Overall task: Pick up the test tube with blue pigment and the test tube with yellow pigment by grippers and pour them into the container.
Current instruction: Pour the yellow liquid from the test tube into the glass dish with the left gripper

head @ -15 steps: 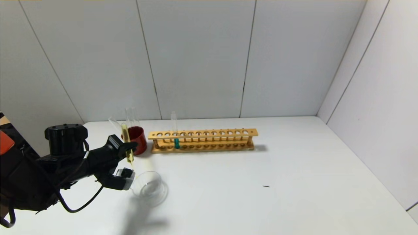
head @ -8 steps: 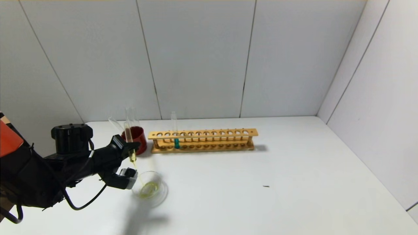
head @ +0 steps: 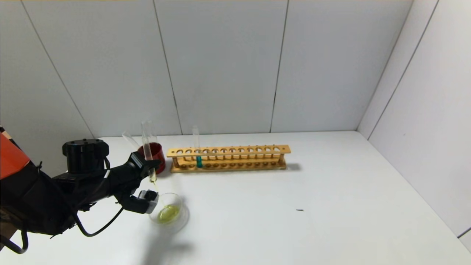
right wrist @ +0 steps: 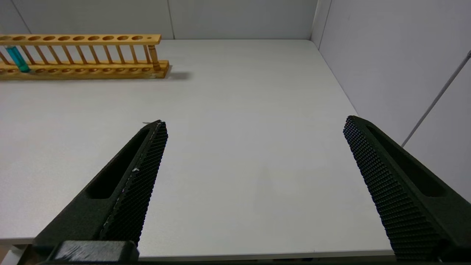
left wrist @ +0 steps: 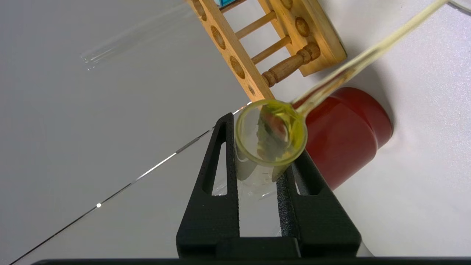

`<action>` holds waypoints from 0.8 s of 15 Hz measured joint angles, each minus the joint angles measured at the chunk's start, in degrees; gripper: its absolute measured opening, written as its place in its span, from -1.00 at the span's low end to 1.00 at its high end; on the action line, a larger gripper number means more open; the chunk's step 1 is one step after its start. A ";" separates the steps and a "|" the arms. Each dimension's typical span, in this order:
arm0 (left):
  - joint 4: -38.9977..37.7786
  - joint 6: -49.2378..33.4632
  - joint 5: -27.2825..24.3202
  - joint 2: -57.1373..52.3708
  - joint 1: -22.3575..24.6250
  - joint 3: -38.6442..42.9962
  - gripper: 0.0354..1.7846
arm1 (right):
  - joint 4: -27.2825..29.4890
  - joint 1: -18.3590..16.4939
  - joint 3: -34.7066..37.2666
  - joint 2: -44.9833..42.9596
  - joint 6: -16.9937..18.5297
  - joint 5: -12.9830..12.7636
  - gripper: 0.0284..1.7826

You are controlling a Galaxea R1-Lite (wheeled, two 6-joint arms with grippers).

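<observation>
My left gripper [head: 148, 168] is shut on the test tube with yellow pigment [head: 148, 156], held tilted with its mouth down over the container [head: 168, 213]. A thin yellow stream runs from the mouth into the container, which holds a yellow pool. In the left wrist view the tube [left wrist: 257, 173] sits between the black fingers [left wrist: 224, 154], its rim tinted yellow. The test tube with blue pigment [head: 198, 161] stands upright in the wooden rack [head: 235, 150], also seen from the right wrist [right wrist: 17, 59]. My right gripper [right wrist: 254, 121] hangs open over bare table, out of the head view.
A dark red cup [head: 157, 154] with clear tubes [head: 147, 130] in it stands just behind the left gripper, beside the rack's left end. In the left wrist view the red cup [left wrist: 346, 136] is close behind the held tube. Grey walls close the table's back and right.
The held tube is still pouring and most of its yellow liquid has run out; the container, empty a second ago, now holds a yellow pool. The left arm has shifted slightly right.
</observation>
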 joint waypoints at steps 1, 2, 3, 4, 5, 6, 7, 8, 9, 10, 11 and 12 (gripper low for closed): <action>-0.02 0.00 0.00 -0.11 -0.09 0.18 -0.66 | 0.00 0.00 0.00 0.00 0.00 -0.02 0.96; 0.00 0.00 0.02 -0.28 -0.15 0.33 -0.66 | 0.00 0.00 0.00 0.00 0.00 0.00 0.96; 0.00 -0.02 0.00 -0.48 -0.23 0.40 -0.66 | 0.00 0.00 0.00 0.00 0.00 0.00 0.96; 0.00 0.02 0.02 -0.67 -0.30 0.44 -0.66 | 0.00 0.00 0.00 0.00 0.02 -0.02 0.96; 0.06 0.06 0.16 -0.85 -0.28 0.60 -0.66 | 0.00 0.00 0.00 0.00 0.02 -0.02 0.96; 0.06 0.37 0.24 -0.95 -0.30 0.71 -0.66 | 0.00 0.00 0.00 0.00 0.00 0.00 0.96; 0.11 1.05 0.30 -1.08 -0.41 0.77 -0.66 | 0.00 0.00 0.00 0.00 0.00 -0.02 0.96; 0.09 1.44 0.33 -1.16 -0.59 0.82 -0.66 | 0.00 0.00 0.00 0.00 0.00 0.00 0.96; 0.09 1.52 0.46 -1.17 -0.91 0.90 -0.66 | 0.00 0.00 0.00 0.00 0.00 0.00 0.96; 0.09 1.60 0.91 -1.22 -1.16 1.07 -0.66 | 0.00 0.00 0.00 0.00 0.00 0.00 0.96; 0.06 1.63 1.44 -1.24 -1.33 1.29 -0.66 | 0.00 0.00 0.00 0.00 0.00 0.00 0.96; 0.02 1.63 1.54 -1.33 -1.66 1.46 -0.66 | 0.00 0.00 0.00 0.00 0.00 0.00 0.96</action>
